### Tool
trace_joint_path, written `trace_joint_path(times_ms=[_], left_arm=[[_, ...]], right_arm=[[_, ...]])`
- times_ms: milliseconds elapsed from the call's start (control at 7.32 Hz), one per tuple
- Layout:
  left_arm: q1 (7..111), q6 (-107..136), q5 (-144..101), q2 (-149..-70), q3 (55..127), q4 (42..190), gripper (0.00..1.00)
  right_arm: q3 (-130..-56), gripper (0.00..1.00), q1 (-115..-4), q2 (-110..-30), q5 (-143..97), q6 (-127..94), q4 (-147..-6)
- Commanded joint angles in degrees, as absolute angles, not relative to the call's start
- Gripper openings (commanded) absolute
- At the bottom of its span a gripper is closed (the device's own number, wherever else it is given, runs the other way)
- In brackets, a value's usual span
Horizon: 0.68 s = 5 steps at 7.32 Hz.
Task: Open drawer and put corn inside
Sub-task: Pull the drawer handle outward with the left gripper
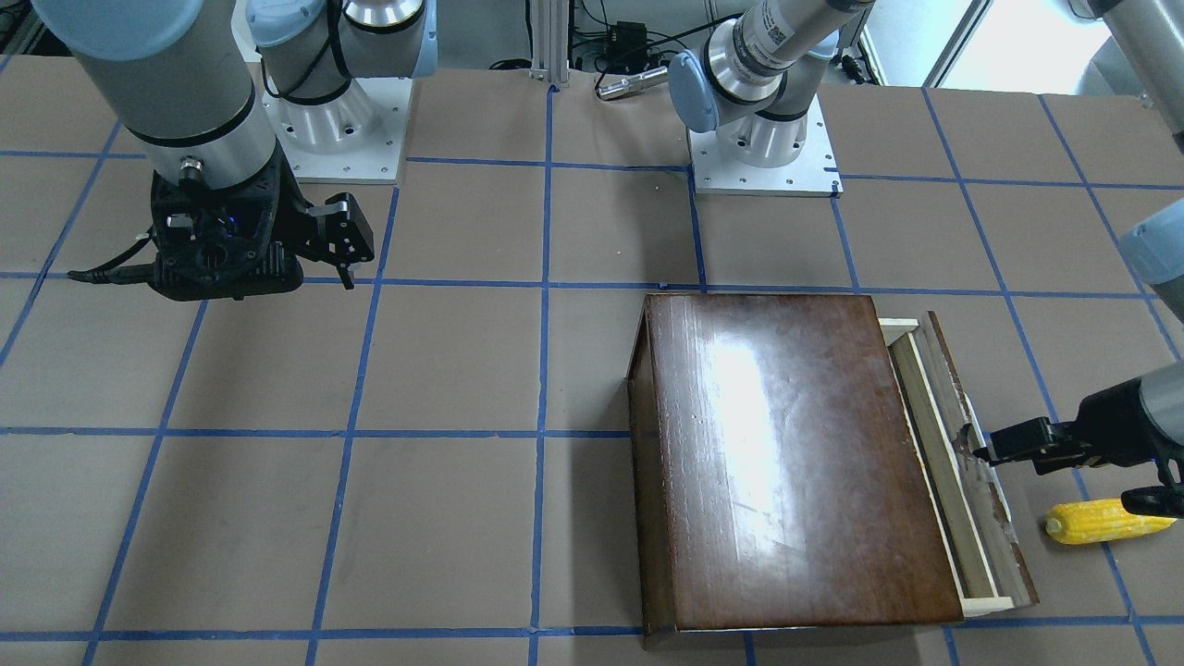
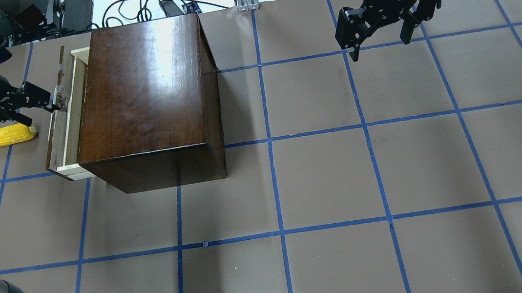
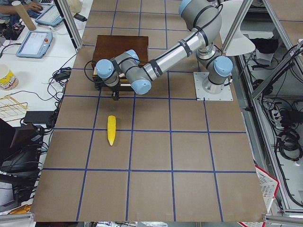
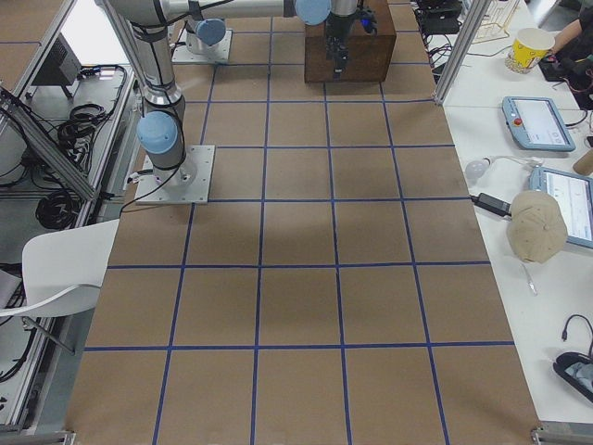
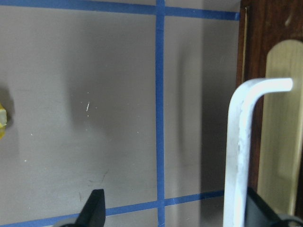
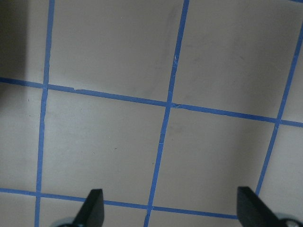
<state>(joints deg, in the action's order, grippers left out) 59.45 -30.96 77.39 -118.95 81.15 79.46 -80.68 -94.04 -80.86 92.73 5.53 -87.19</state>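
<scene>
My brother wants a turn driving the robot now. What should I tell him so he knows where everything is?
Left gripper: fingers open, the drawer handle between them, not clamped.
Right gripper: open, holding nothing, over the table far from the box.
Drawer: out only a little.
Corn: on the table, just outside the drawer front.
Left to do: pull the drawer wider, pick up the corn, put it inside.

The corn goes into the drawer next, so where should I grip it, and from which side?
Grip the corn across its thick middle, coming straight down from above. It lies flat on the table, and its round body tapers away from the drawer, so the thin tip would probably slip.
</scene>
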Motion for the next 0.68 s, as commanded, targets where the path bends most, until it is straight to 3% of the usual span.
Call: trace_joint_path(times_ms=[0, 547], left_arm=[[58.19, -32.08, 77.34, -119.0, 80.95, 79.45, 1.0], [57.39, -32.43, 77.34, -118.39, 81.12, 79.54, 1.0]], right_arm=[[-80.68, 1.0, -94.04, -80.86, 92.72, 5.54, -87.19], [-80.68, 1.0, -94.04, -80.86, 92.72, 5.45, -87.19]])
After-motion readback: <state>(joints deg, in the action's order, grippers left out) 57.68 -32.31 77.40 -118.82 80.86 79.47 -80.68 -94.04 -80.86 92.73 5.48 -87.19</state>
